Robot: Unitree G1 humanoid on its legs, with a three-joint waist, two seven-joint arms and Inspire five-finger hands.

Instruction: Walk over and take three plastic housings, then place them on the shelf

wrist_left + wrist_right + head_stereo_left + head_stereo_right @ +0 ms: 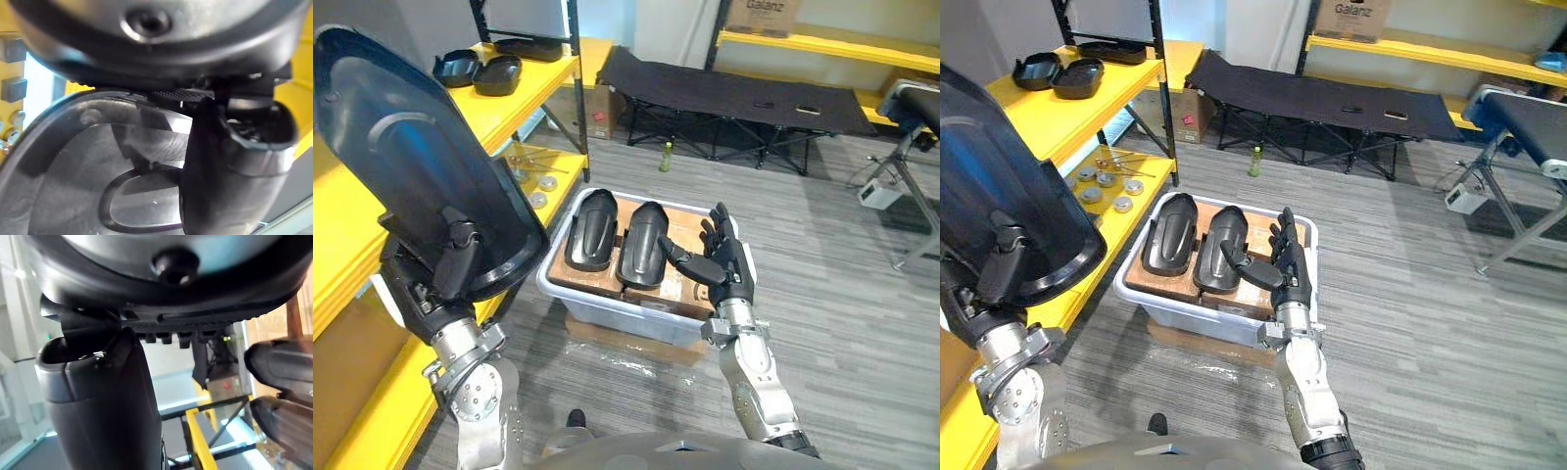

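Slippage possible: large black housing (421,162) pinched at its rim by left hand (435,279), held up near front edge of yellow shelf (337,230); could knock that edge going in. Right hand (724,257) spread, fingers straight, beside two housings (591,230) in grey bin (607,311).

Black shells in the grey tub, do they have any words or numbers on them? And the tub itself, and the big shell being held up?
Two housings in the tub: no text shows.
Tub: no text shows.
Held housing: no text shows.
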